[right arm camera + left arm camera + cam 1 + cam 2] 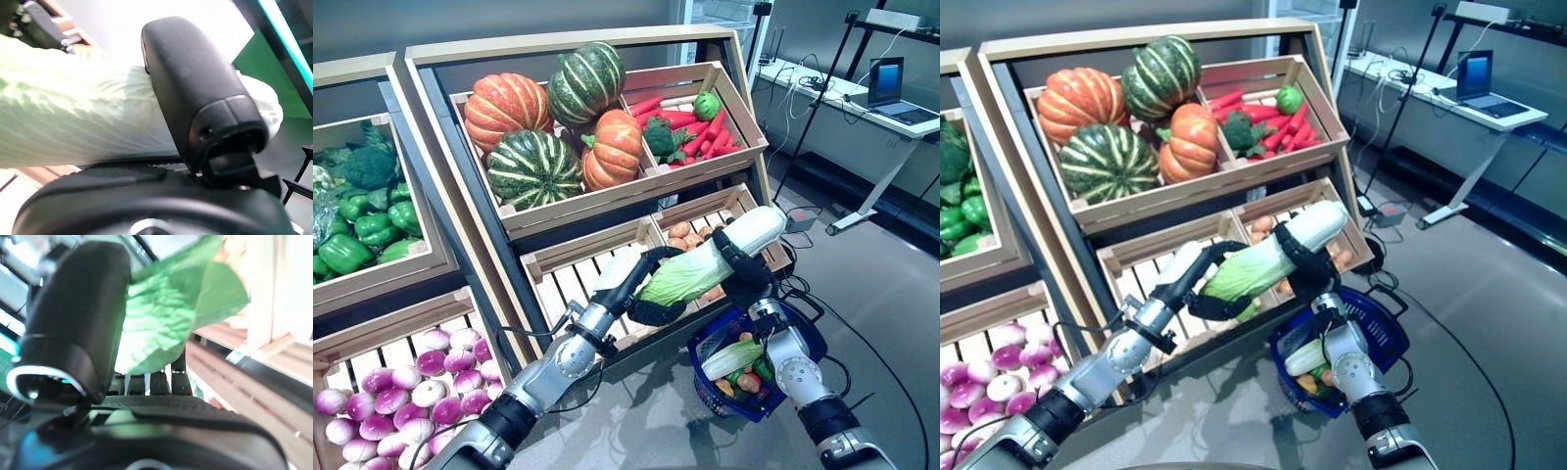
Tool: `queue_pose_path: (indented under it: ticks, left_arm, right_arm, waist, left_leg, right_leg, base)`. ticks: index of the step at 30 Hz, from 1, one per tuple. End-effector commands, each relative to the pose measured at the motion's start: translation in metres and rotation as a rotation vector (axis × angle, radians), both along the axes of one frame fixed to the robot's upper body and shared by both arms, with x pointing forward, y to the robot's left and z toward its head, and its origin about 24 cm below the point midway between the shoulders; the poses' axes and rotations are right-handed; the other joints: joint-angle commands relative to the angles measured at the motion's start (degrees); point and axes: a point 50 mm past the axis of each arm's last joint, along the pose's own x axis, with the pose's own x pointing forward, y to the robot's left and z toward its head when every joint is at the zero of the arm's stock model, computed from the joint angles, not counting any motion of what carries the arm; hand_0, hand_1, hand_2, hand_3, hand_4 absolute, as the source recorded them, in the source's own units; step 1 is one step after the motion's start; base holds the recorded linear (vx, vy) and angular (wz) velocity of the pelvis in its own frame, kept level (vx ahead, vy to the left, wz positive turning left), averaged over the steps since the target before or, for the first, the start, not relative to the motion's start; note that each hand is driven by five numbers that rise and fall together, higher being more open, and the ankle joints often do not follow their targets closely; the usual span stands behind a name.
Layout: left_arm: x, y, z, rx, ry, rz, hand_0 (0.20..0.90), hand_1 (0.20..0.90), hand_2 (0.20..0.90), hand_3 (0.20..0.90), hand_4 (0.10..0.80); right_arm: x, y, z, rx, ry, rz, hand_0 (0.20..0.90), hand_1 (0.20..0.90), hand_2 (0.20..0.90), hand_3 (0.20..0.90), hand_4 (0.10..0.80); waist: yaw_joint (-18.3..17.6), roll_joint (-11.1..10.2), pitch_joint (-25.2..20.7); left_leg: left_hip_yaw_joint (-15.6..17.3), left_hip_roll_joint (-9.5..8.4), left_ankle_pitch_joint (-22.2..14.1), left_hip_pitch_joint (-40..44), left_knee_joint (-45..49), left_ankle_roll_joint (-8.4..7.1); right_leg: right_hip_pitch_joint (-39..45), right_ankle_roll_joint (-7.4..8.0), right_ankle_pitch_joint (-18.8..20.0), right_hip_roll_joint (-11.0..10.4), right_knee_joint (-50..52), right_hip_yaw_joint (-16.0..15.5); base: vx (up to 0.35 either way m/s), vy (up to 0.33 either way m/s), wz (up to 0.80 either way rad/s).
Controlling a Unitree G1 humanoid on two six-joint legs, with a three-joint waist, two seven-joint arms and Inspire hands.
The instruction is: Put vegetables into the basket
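From my feed the far-left crates were cut off: green peppers (357, 230) above, purple-white onions (406, 387) below, both only partly visible. The squashes (548, 122) and carrots (690, 122) sat in the upper crates. My left hand (641, 284) was curled round the leafy green end of the napa cabbage (705, 259), most of its fingers hidden underneath. My right hand (736, 257) was wrapped round the white stalk end, thumb over the top. The cabbage hung in the air in front of the lower crate (578, 269), just above the blue basket (803, 338). The basket's contents were half hidden by my right arm; I could make out another cabbage piece (732, 357) and small vegetables.
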Motion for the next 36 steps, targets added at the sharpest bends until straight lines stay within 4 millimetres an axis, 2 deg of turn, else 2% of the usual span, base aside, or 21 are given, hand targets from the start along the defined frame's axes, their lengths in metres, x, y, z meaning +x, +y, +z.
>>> queue_pose_path:
  ticks: [1, 5, 8, 11, 12, 15, 20, 23, 24, 25, 28, 30, 32, 36]
  left_arm:
    - [-0.007, -0.01, -0.02, 0.075, 0.085, -0.083, 0.9, 0.9, 0.9, 0.9, 0.8]
    - [-0.004, 0.007, -0.029, 0.087, 0.129, 0.001, 0.9, 0.9, 0.9, 0.9, 0.8]
    - [-0.005, 0.012, -0.032, 0.118, 0.129, 0.021, 0.9, 0.9, 0.9, 0.9, 0.8]
    - [-0.001, 0.029, -0.038, 0.16, 0.145, 0.1, 0.9, 0.9, 0.9, 0.9, 0.8]
    - [0.0, 0.029, -0.038, 0.16, 0.145, 0.104, 0.9, 0.9, 0.9, 0.9, 0.8]
    - [0.006, 0.05, -0.041, 0.182, 0.159, 0.219, 0.9, 0.9, 0.9, 0.9, 0.8]
    - [0.011, 0.07, -0.04, 0.186, 0.154, 0.336, 0.9, 0.9, 0.9, 0.9, 0.8]
    - [0.018, 0.083, -0.032, 0.177, 0.122, 0.413, 0.9, 0.9, 0.9, 0.9, 0.8]
    - [0.022, 0.092, -0.024, 0.159, 0.093, 0.452, 0.9, 0.9, 0.9, 0.9, 0.8]
    - [0.023, 0.093, -0.022, 0.158, 0.089, 0.456, 0.9, 0.9, 0.9, 0.9, 0.8]
    - [0.029, 0.105, -0.004, 0.126, 0.037, 0.487, 0.9, 0.9, 0.9, 0.9, 0.8]
    - [0.031, 0.105, -0.001, 0.118, 0.028, 0.488, 0.9, 0.9, 0.9, 0.9, 0.8]
    - [0.038, 0.105, 0.013, 0.077, -0.006, 0.485, 0.9, 0.9, 0.9, 0.9, 0.8]
    - [0.049, 0.099, 0.036, 0.024, -0.08, 0.466, 0.9, 0.9, 0.9, 0.9, 0.8]
  right_arm:
    - [0.03, 0.017, 0.143, 0.2, -0.604, -0.012, 0.3, 0.3, 0.3, 0.3, 0.4]
    - [0.032, 0.004, 0.133, 0.134, -0.548, -0.081, 0.3, 0.3, 0.3, 0.3, 0.4]
    - [0.033, -0.004, 0.125, 0.108, -0.512, -0.118, 0.3, 0.3, 0.3, 0.3, 0.4]
    - [0.035, -0.029, 0.11, 0.074, -0.434, -0.227, 0.3, 0.3, 0.3, 0.3, 0.4]
    - [0.035, -0.03, 0.109, 0.072, -0.433, -0.232, 0.3, 0.3, 0.3, 0.3, 0.4]
    - [0.036, -0.055, 0.098, 0.006, -0.361, -0.337, 0.3, 0.3, 0.3, 0.3, 0.4]
    - [0.033, -0.083, 0.086, -0.086, -0.267, -0.458, 0.3, 0.3, 0.3, 0.3, 0.4]
    - [0.029, -0.105, 0.074, -0.23, -0.165, -0.552, 0.3, 0.3, 0.3, 0.3, 0.4]
    - [0.022, -0.123, 0.065, -0.301, -0.099, -0.605, 0.3, 0.3, 0.3, 0.3, 0.4]
    - [0.021, -0.126, 0.063, -0.308, -0.089, -0.613, 0.3, 0.3, 0.3, 0.3, 0.4]
    - [0.008, -0.161, 0.051, -0.435, 0.025, -0.729, 0.3, 0.3, 0.3, 0.3, 0.4]
    - [0.007, -0.166, 0.051, -0.451, 0.043, -0.749, 0.3, 0.3, 0.3, 0.3, 0.4]
    - [0.001, -0.183, 0.046, -0.498, 0.135, -0.846, 0.3, 0.3, 0.3, 0.3, 0.4]
    - [-0.005, -0.199, 0.038, -0.483, 0.27, -1.004, 0.3, 0.3, 0.3, 0.3, 0.4]
  waist:
    - [-0.3, -1.8, -0.5]
    - [-0.2, -1.9, -0.6]
    - [-0.3, -1.8, -0.6]
    - [-0.6, -1.7, -0.6]
    - [-0.6, -1.7, -0.5]
    - [-0.8, -1.5, -0.6]
    - [-1.0, -1.3, -0.6]
    - [-1.2, -1.2, -0.5]
    - [-1.2, -1.2, -0.4]
    - [-1.2, -1.2, -0.4]
    - [-1.0, -1.2, 0.1]
    - [-1.0, -1.1, 0.2]
    - [-0.5, -1.0, 1.1]
    - [0.2, -0.6, 3.4]
  left_leg:
    - [1.2, -2.4, -5.9, 1.5, 0.1, 2.4]
    - [1.5, -2.34, -5.7, 1.4, 0.1, 2.35]
    - [1.5, -2.29, -5.6, 1.4, 0.1, 2.34]
    - [2.0, -2.13, -5.5, 1.4, 0.1, 2.33]
    - [2.0, -2.12, -5.5, 1.4, 0.1, 2.33]
    - [2.2, -2.04, -5.3, 1.6, 0.1, 2.2]
    - [2.5, -2.0, -5.3, 1.7, 0.1, 2.07]
    - [2.9, -1.86, -5.0, 1.7, 0.1, 1.96]
    - [3.3, -1.75, -4.8, 1.7, 0.1, 1.88]
    - [3.4, -1.73, -4.8, 1.7, 0.1, 1.87]
    - [3.7, -1.7, -4.8, 1.7, 0.6, 1.83]
    - [3.7, -1.71, -4.8, 1.7, 0.7, 1.84]
    - [3.5, -1.75, -5.1, 1.3, 1.8, 1.91]
    - [2.8, -1.66, -6.1, -0.7, 5.7, 2.08]
  right_leg:
    - [1.1, -1.04, -1.7, 0.2, 0.3, 2.9]
    - [1.1, -1.12, -1.6, 0.3, 0.2, 2.9]
    - [1.0, -1.09, -1.5, 0.3, 0.2, 2.9]
    - [0.8, -1.04, -1.3, 0.4, 0.2, 2.9]
    - [0.8, -1.05, -1.3, 0.4, 0.2, 3.0]
    - [0.9, -1.12, -1.1, 0.5, 0.1, 3.4]
    - [0.9, -1.11, -1.0, 0.6, 0.1, 3.5]
    - [0.8, -1.08, -0.8, 0.5, 0.1, 3.5]
    - [0.7, -1.0, -0.7, 0.4, 0.1, 3.3]
    - [0.7, -1.0, -0.6, 0.4, 0.1, 3.3]
    - [0.7, -1.07, -0.5, 0.2, 0.1, 3.1]
    - [0.7, -1.1, -0.5, 0.2, 0.2, 3.0]
    - [0.7, -1.16, -0.6, -0.2, 0.8, 2.6]
    - [-1.0, -1.38, -2.3, -1.0, 5.4, 2.0]
  base:
    - [0.0, 0.0, 0.0]
    - [0.0, 0.0, 0.0]
    - [-0.008, -0.003, -0.01]
    - [-0.03, -0.013, -0.09]
    - [-0.02, -0.009, -0.08]
    - [-0.004, -0.002, -0.01]
    - [0.0, 0.0, 0.0]
    - [0.0, 0.0, 0.0]
    - [0.0, 0.0, 0.0]
    - [0.0, 0.0, 0.0]
    - [0.0, 0.0, 0.0]
    - [0.0, 0.0, 0.0]
    - [-0.018, -0.003, 0.0]
    - [-0.091, -0.004, 0.01]
